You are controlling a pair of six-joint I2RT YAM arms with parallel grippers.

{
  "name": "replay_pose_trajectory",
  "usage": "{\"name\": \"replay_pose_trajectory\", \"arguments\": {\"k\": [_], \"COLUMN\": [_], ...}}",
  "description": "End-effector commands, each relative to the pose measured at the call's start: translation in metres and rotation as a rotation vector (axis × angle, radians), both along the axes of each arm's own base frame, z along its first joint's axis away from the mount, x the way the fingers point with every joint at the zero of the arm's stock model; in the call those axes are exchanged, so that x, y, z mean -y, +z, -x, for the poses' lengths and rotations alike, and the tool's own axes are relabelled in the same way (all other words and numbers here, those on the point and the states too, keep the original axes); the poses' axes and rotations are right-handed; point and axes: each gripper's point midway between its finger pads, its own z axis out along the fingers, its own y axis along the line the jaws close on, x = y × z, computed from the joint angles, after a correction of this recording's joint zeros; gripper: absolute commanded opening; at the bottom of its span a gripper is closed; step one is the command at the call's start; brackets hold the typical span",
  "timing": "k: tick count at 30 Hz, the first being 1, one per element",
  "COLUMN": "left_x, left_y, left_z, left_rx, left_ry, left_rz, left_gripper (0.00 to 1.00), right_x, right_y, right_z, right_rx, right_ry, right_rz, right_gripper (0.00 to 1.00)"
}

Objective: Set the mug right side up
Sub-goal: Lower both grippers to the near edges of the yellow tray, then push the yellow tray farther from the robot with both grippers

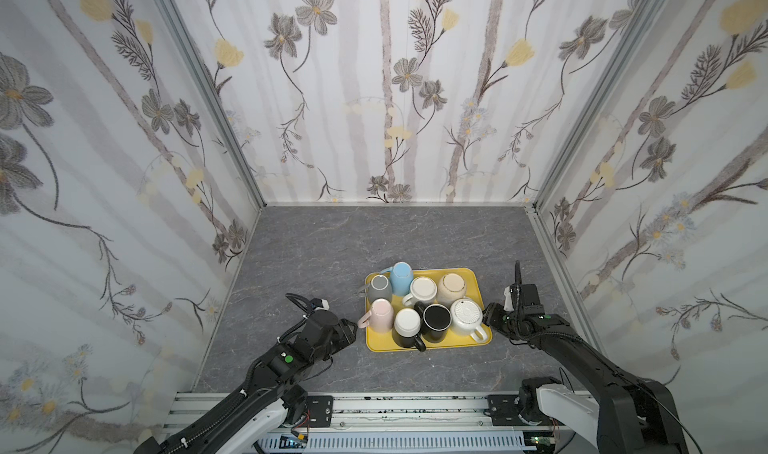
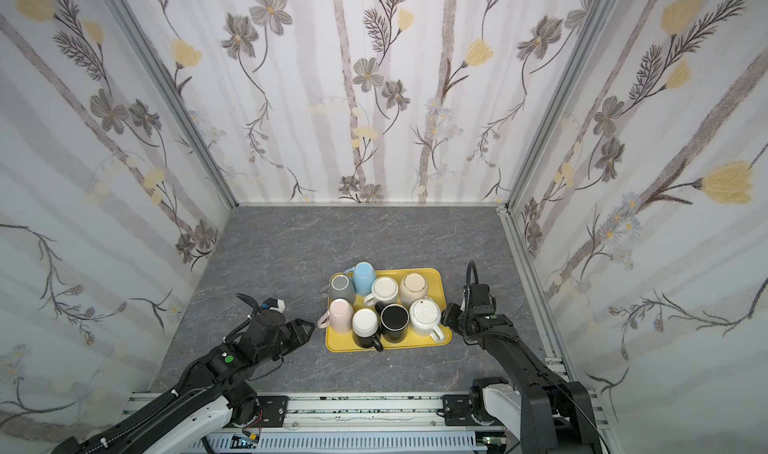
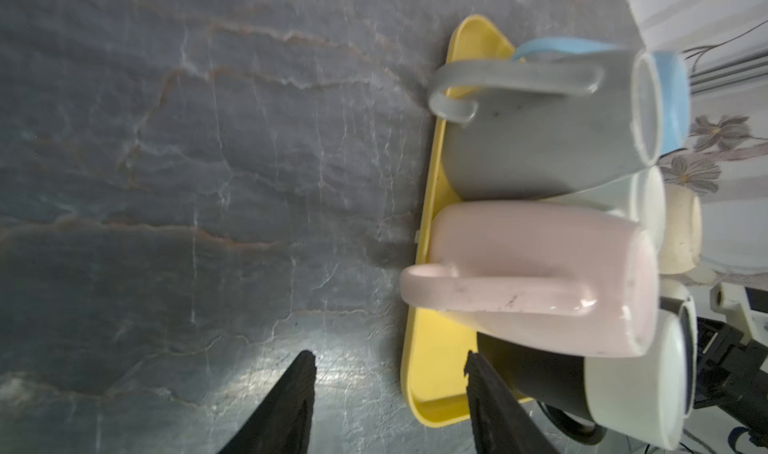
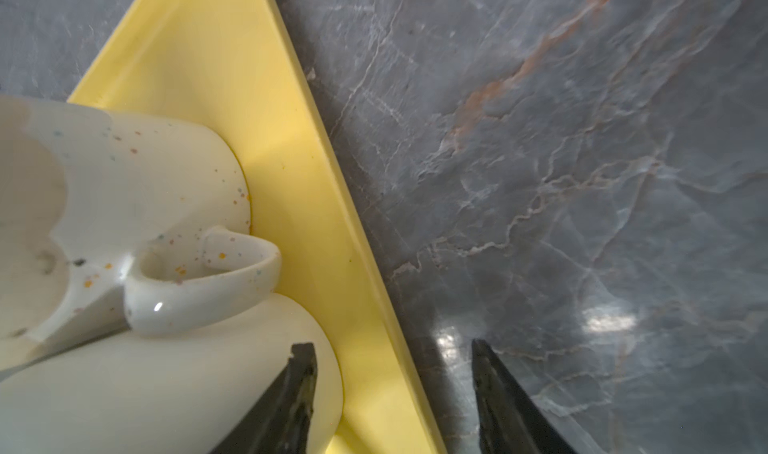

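both top views look steeply down from high over the near edge of the table (image 1: pixel 316 248), facing the back wall (image 1: pixel 374 98), and share almost the whole scene (the yellow tray (image 1: pixel 453 341) sits low and near the middle in each). the left wrist view looks from close by at the tray's side with the pink mug (image 3: pixel 540 239); the right wrist view hugs the opposite rim.

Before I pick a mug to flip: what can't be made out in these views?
Black mug: both top views, too dark inside to see the bottom.
Beige mug: left wrist view, mostly hidden behind pink mug.
White mug: right wrist view, cut off by the picture's edges.
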Motion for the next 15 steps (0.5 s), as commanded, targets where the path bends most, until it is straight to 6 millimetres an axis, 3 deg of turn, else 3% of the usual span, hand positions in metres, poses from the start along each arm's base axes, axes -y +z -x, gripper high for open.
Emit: {"name": "replay_pose_trajectory", "arguments": {"k": [1,5,8,15], "left_x": [0.016,0.033,0.044,0.058], "left_y": [-0.009,-0.026,-0.027,-0.03], "left_z": [0.006,0.02,0.024,0.021], "left_rx": [-0.041,-0.086,-0.091,-0.094], "left_ry": [0.054,0.041,0.041,0.049], "left_rz": [0.099,0.161,0.212,0.282], "left_gripper": [0.58,0.59,0.58,0.45], "right_x": [-0.012,-0.023,-0.028,-0.037], "right_y": [-0.002,-0.012,-0.019,-0.026], "right_z": [-0.003,-0.001,0.0,-0.009], "right_rx": [0.008,-0.02,-0.045,-0.039], "right_ry": [0.038,0.076,0.098,0.124], "right_rz": [-0.019,-0.028,-0.032,-0.048], "right_gripper": [0.58,0.55,0.48,0.17]}}
